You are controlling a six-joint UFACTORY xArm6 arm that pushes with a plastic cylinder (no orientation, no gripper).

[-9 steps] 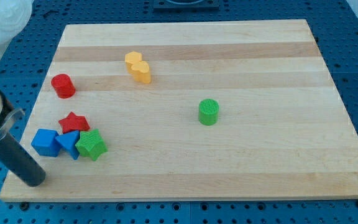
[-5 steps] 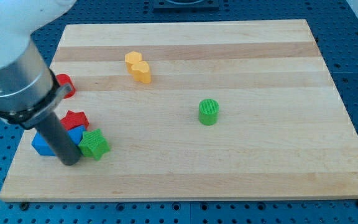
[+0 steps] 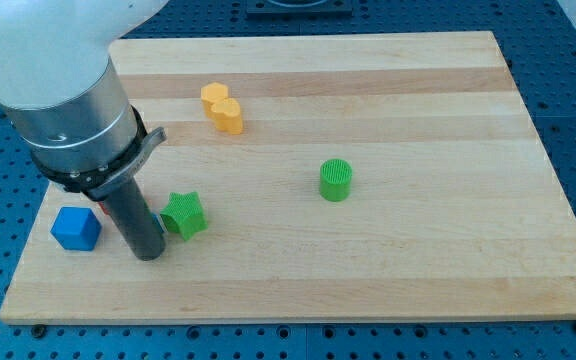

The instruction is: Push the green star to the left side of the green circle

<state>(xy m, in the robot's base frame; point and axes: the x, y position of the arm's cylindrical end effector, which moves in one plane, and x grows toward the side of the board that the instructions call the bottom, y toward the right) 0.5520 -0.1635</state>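
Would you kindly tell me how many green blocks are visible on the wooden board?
2. The green star block sits near the view's lower left, beside my tip; the green circle block stands mid-board. The arm may hide other blocks.

No readable text, label, brand or number shows, as far as this view allows.

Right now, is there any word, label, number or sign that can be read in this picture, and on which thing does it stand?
None: no text, number or sign can be read anywhere in this view.
The board, green star, green circle, blue cube and yellow block are all plain.
My tip, just left of the green star, carries no marking either.
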